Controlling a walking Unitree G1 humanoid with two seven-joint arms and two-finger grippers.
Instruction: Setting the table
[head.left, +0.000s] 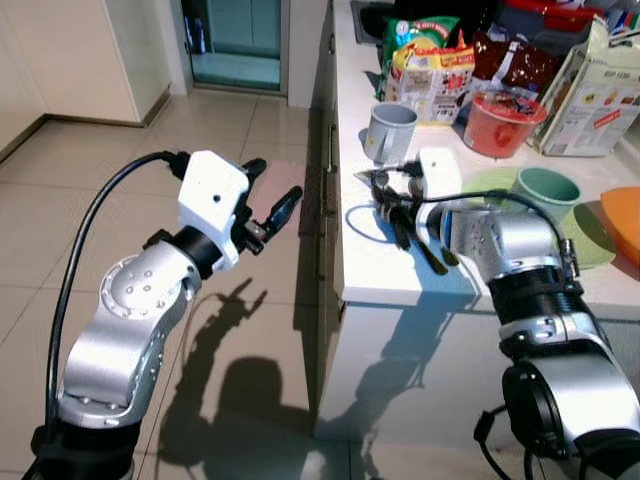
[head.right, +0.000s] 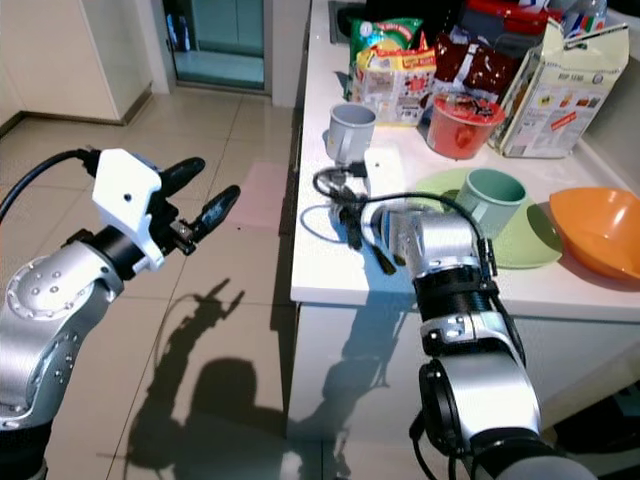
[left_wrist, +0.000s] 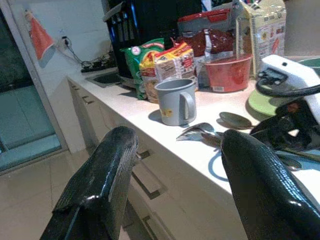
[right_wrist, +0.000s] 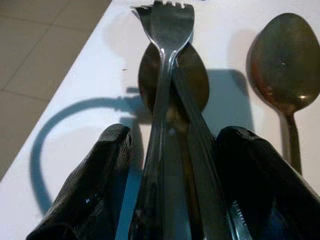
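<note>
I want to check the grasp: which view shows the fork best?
The right wrist view: the fork lies close-up on a spoon between the right gripper fingers. The left wrist view shows its tines sideways; the eye views mostly hide it behind the arm.

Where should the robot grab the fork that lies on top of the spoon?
Probably by the handle. The fork lies on the spoon, its long thin handle running back between the right tool's open fingers, so closing across the handle from above looks best.

Bright light falls from above; sharp arm shadows lie on the floor (head.left: 250, 390), and the pictures are slightly soft.
</note>
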